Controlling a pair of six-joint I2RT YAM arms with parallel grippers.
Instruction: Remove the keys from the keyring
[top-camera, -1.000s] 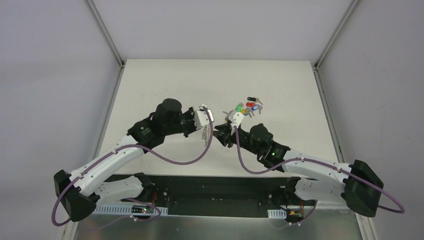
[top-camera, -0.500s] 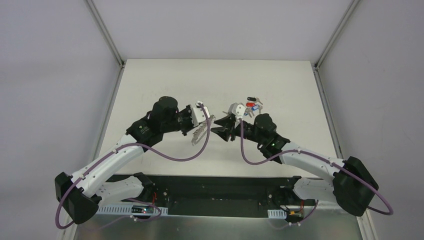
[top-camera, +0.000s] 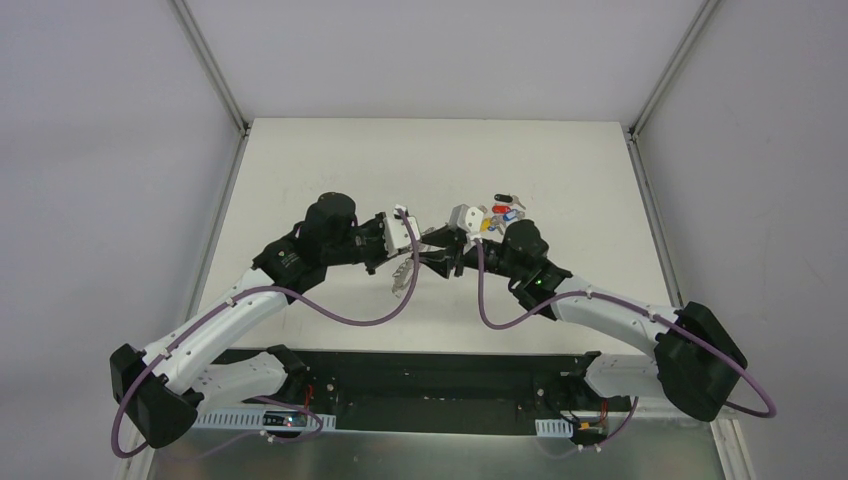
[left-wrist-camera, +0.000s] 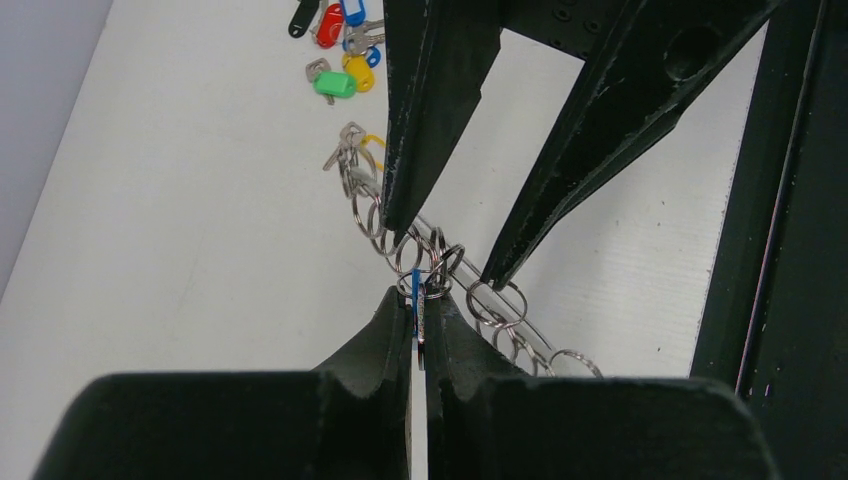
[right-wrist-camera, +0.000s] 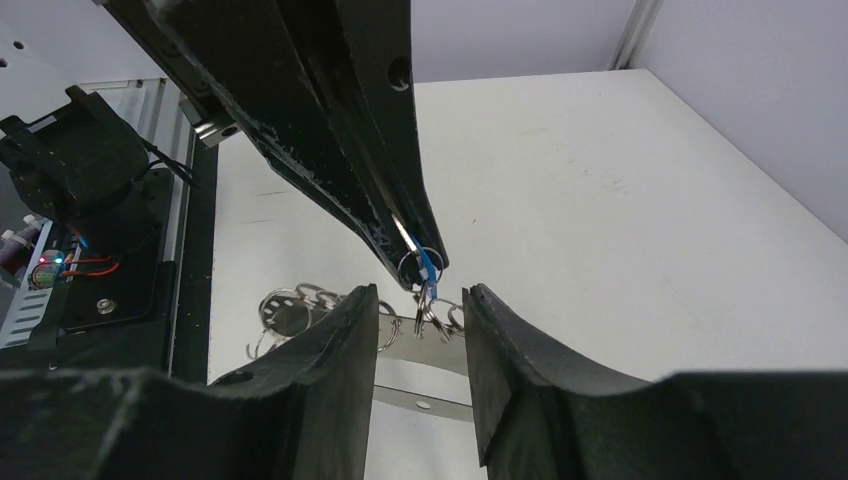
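Observation:
The keyring (top-camera: 404, 280) hangs from my left gripper (top-camera: 418, 241) at the middle of the table, a grey loop with a fringe of small metal rings (left-wrist-camera: 381, 232). My left gripper (left-wrist-camera: 418, 300) is shut on a thin blue-tagged key (left-wrist-camera: 415, 288) that is still linked to that fringe. My right gripper (top-camera: 432, 256) faces it, open, with one finger on each side of the rings (right-wrist-camera: 432, 318) and not touching the blue key (right-wrist-camera: 428, 264). In the left wrist view its fingertips (left-wrist-camera: 399, 218) straddle the ring chain. A yellow tag (left-wrist-camera: 372, 143) lies on the table beyond the fringe.
Loose keys (top-camera: 504, 211) with red, blue, green and yellow heads lie in a small pile on the white table (top-camera: 330, 160), behind the right gripper. The same pile (left-wrist-camera: 341, 52) shows at the top of the left wrist view. The black base plate (top-camera: 430, 375) runs along the near edge.
My right gripper has swung left to meet the left gripper and opened wider around the rings. The left gripper has stayed shut, with the keyring now hanging lower and more tilted.

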